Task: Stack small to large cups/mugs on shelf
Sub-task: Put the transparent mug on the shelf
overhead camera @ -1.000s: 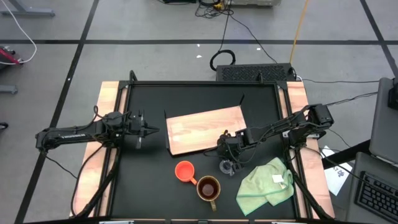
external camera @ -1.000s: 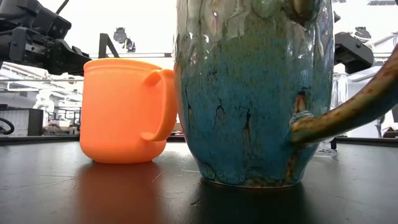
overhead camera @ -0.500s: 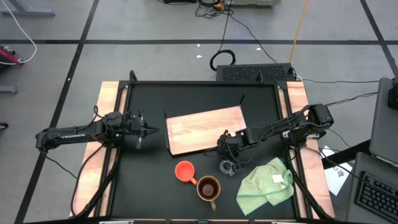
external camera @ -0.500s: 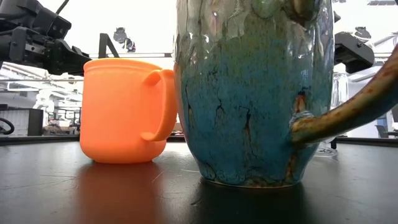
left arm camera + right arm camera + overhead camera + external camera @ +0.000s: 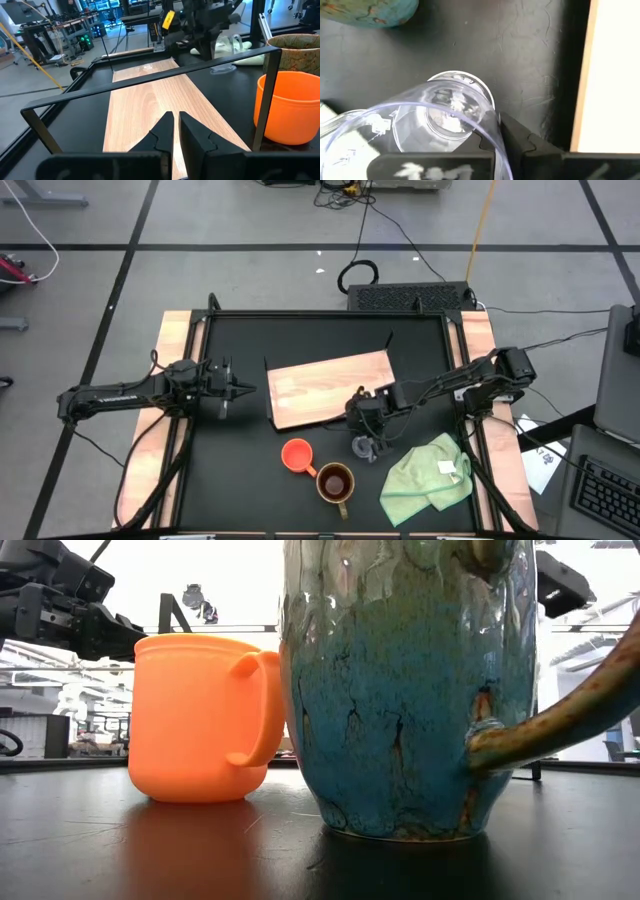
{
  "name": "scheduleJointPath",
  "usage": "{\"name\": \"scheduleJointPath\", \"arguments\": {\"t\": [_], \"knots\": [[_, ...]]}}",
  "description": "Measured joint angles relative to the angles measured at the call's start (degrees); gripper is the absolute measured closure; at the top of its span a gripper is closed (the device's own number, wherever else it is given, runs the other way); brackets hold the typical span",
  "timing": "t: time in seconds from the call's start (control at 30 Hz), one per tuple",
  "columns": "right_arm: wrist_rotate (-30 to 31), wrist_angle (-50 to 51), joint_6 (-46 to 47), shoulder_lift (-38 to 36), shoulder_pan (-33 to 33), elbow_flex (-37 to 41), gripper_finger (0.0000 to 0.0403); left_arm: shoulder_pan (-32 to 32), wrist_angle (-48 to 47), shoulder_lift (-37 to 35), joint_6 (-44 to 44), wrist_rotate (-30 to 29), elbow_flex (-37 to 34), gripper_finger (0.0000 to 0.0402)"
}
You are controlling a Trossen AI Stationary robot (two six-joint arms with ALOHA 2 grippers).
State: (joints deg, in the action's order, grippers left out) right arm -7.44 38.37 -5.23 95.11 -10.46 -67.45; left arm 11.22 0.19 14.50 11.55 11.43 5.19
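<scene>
R gripper point(image 5: 364, 442) at center-right of high view, jaws closed on glass cup point(image 5: 451, 114) just off board point(image 5: 332, 388); orange cup point(image 5: 296, 454), brown mug point(image 5: 334, 481) lower center; L gripper point(image 5: 238, 390) left, jaws nearly shut, empty

Nothing readable from where I stand. There's a yellow tag point(image 5: 168, 19) on the far arm in the left wrist view, at about twelve o'clock, but any print on it is too small to make out.
</scene>
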Motion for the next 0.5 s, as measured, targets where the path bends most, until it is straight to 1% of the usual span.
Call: {"name": "scheduleJointPath", "arguments": {"t": [0.2,0.5], "knots": [[-0.02,3.44,-0.14,0.00,0.02,-3.39,0.0403,0.00,0.00,0.00,0.00,0.00,0.00,0.0371],[0.21,5.66,-0.71,-0.02,0.02,-7.06,0.0403,-0.01,0.00,0.00,-0.01,-0.01,0.00,0.0371]]}}
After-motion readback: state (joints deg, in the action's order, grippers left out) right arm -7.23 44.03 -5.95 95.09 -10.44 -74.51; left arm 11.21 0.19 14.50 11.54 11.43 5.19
